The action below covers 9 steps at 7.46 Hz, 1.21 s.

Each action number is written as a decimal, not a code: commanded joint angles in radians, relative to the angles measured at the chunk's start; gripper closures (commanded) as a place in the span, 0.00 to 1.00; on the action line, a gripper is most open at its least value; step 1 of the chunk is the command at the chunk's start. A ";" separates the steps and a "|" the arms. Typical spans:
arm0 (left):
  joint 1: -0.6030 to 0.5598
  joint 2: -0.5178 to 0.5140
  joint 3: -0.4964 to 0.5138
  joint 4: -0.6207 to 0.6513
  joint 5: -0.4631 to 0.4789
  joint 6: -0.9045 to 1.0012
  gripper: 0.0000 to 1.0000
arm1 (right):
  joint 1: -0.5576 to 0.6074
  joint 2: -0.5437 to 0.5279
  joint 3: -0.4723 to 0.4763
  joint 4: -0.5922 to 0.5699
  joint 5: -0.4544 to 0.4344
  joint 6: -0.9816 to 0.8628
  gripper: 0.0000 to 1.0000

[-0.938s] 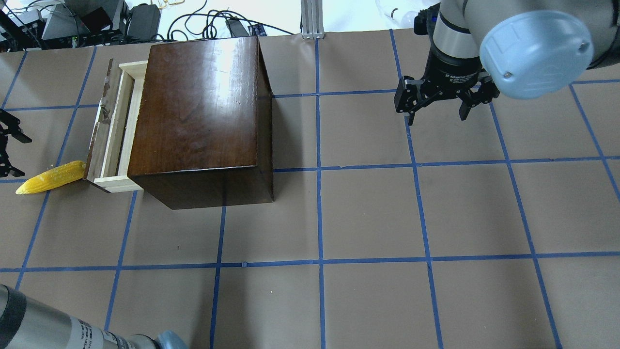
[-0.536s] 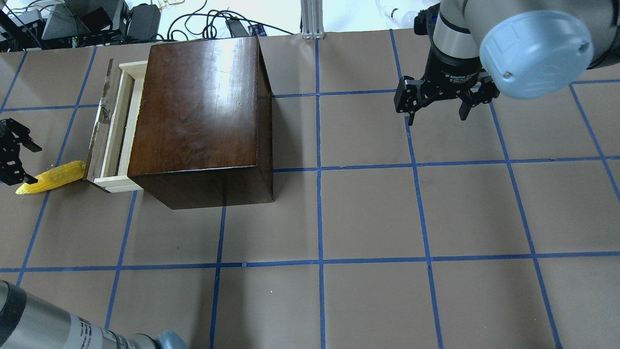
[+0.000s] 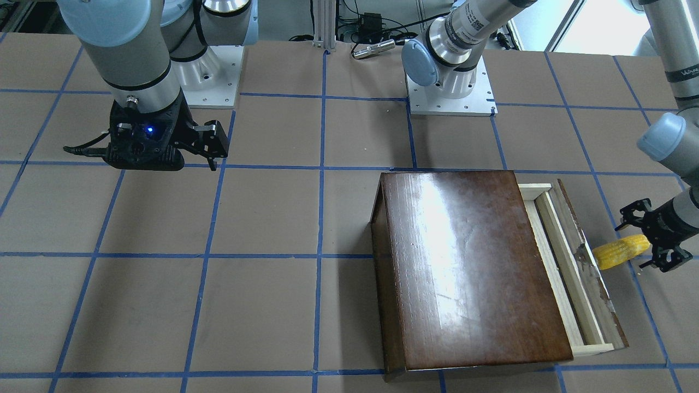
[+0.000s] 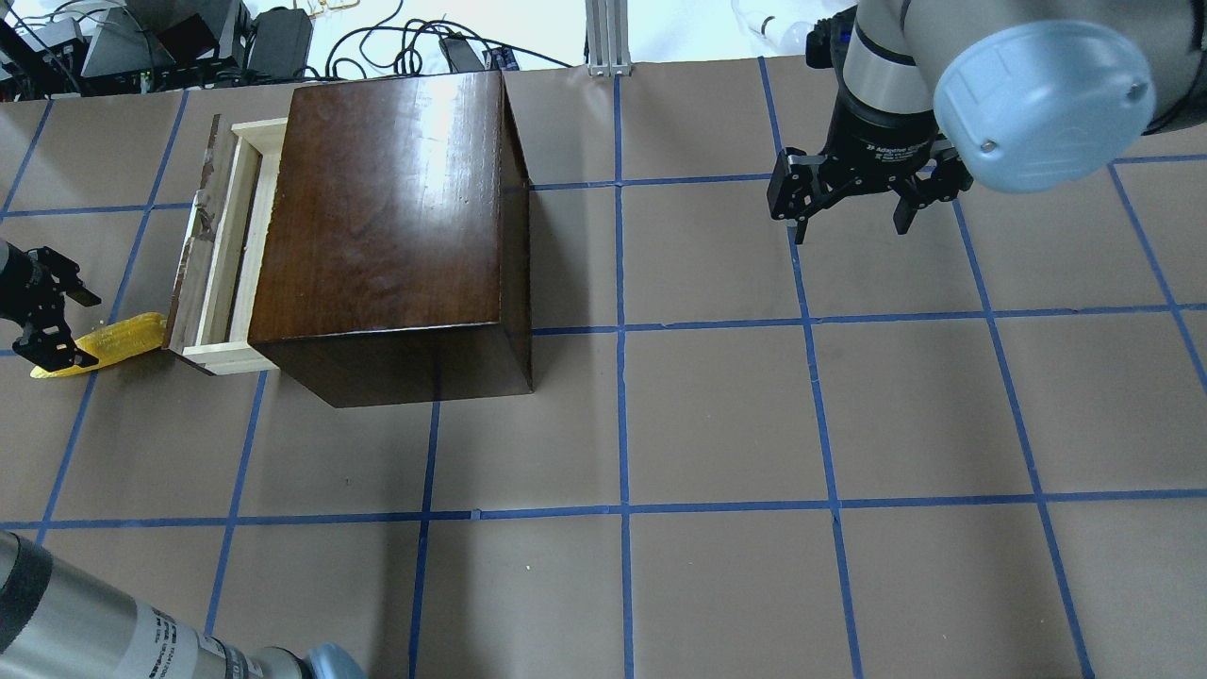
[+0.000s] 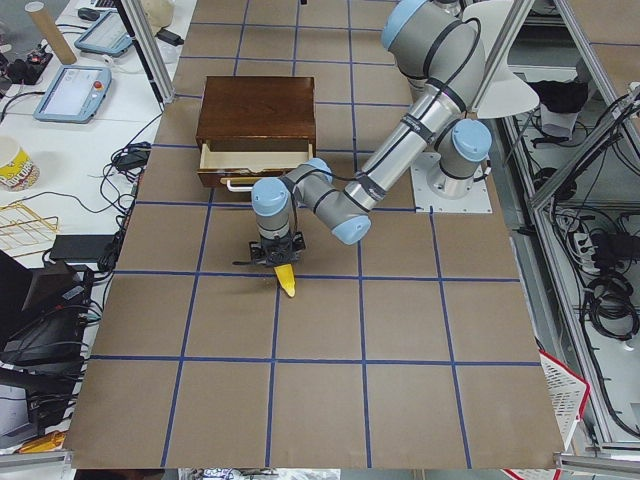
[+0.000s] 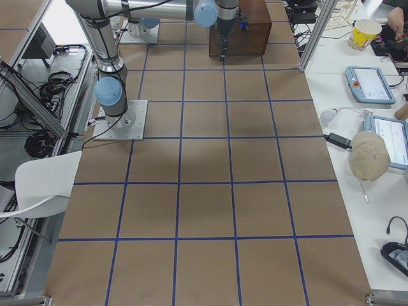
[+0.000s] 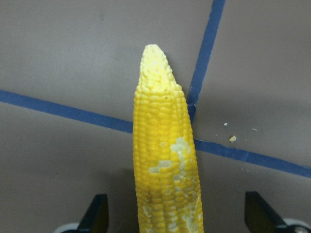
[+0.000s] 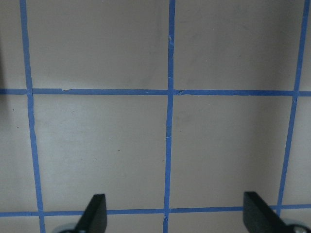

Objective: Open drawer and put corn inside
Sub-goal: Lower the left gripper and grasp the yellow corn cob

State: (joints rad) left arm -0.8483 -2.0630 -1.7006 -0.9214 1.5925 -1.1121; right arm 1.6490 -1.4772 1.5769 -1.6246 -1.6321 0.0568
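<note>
The yellow corn [image 4: 118, 339] lies on the table, its thick end against the drawer [image 4: 219, 255] front. The drawer is pulled partly out of the dark-brown box [image 4: 387, 207] toward the table's left end. My left gripper [image 4: 66, 325] is open and low over the corn's tapered half, one finger on each side. In the left wrist view the corn [image 7: 165, 170] lies between the wide-apart fingertips [image 7: 97, 213], which do not touch it. My right gripper [image 4: 853, 212] is open and empty, far right of the box, above bare table.
The brown table has a blue tape grid. The drawer's front panel [image 3: 592, 284] is chipped and has a small handle. Cables and equipment [image 4: 141, 42] lie beyond the far edge. The right arm's elbow [image 4: 1037, 94] hangs over the far right.
My left gripper has come down and now straddles the corn's tapered end. The corn, drawer and right arm have not moved.
</note>
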 commanded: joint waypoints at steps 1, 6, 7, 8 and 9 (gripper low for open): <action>0.000 -0.008 -0.001 0.006 0.001 -0.008 0.05 | 0.000 0.000 0.000 0.000 0.000 0.000 0.00; 0.000 -0.031 -0.001 0.004 -0.002 -0.005 0.34 | 0.000 0.000 0.000 0.000 0.000 0.000 0.00; 0.000 -0.029 0.001 0.003 -0.009 -0.006 0.50 | 0.000 0.000 0.000 0.000 0.000 0.000 0.00; 0.000 -0.026 0.001 0.001 -0.050 -0.009 0.67 | 0.000 0.000 0.000 -0.001 0.000 0.000 0.00; 0.000 -0.025 0.001 -0.002 -0.060 -0.009 0.78 | 0.000 0.000 0.000 0.000 0.000 0.000 0.00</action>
State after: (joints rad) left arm -0.8483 -2.0901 -1.7001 -0.9202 1.5559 -1.1201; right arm 1.6490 -1.4772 1.5769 -1.6251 -1.6322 0.0568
